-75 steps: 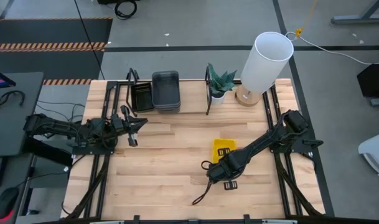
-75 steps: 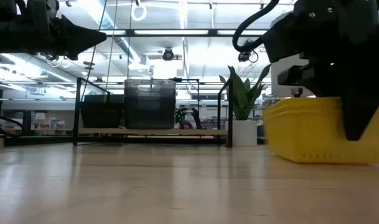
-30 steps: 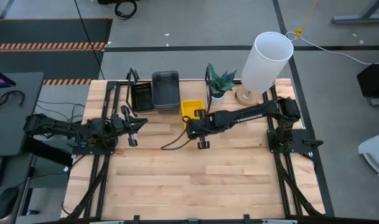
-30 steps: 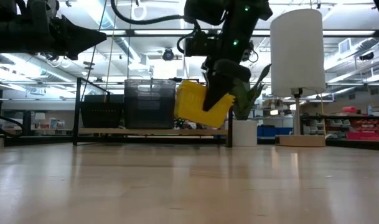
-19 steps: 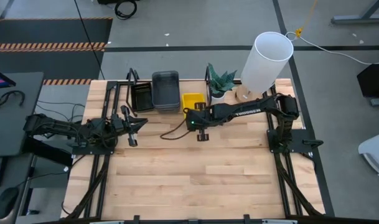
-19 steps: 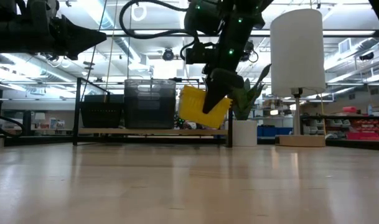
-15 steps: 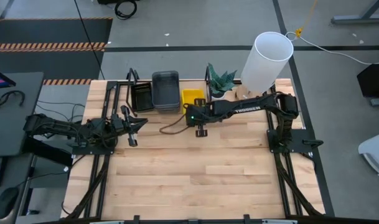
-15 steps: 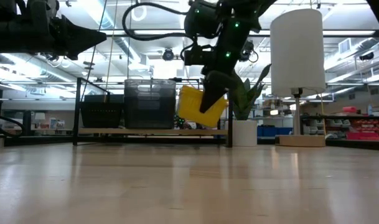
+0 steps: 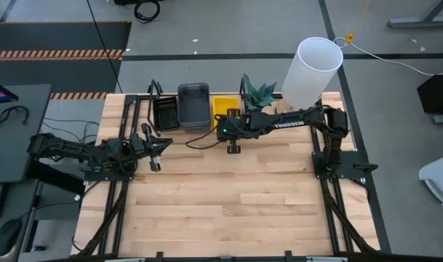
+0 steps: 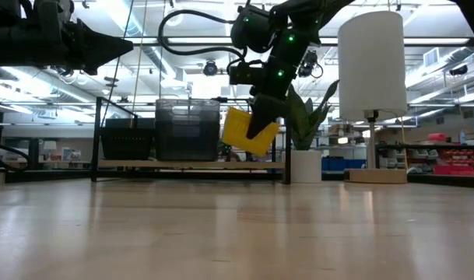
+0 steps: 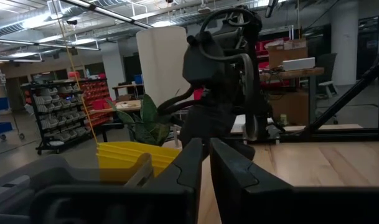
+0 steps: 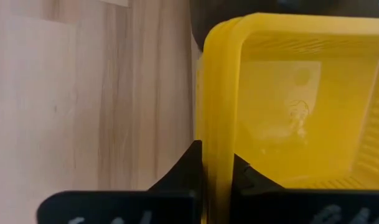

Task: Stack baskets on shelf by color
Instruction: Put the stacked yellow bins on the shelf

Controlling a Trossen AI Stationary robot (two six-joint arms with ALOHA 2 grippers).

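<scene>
Nested yellow baskets (image 9: 222,107) hang tilted above the right part of the shelf (image 10: 190,164), carried by my right gripper (image 9: 225,120), which is shut on them. In the low view these yellow baskets (image 10: 246,132) float just right of the dark grey stack (image 10: 187,128). That grey stack (image 9: 193,105) and the black baskets (image 9: 165,113) stand with their bottoms on the shelf plank. My left gripper (image 9: 161,143) waits shut over the table's left side, touching nothing. The left wrist view also catches the yellow baskets (image 11: 130,160). My right gripper pinches the yellow baskets' near wall at its rim (image 12: 215,155), one finger (image 12: 190,167) outside and one finger (image 12: 246,177) inside the hollow. The fingers come from the table's right side, slanting down. The baskets are lifted clear and tilted, with the low corner (image 10: 256,150) just above the plank.
A potted plant (image 9: 259,97) stands right of the shelf's right end loop (image 9: 244,102), and a tall white lamp (image 9: 310,73) is beyond it. The right arm (image 9: 294,122) stretches across the far right of the table. Bare wood (image 9: 228,204) fills the near half.
My right gripper has carried the yellow baskets from the table's middle toward the far edge, over the shelf beside the grey stack. They stay lifted and tilted, the gripper still shut on them. The left arm has kept still.
</scene>
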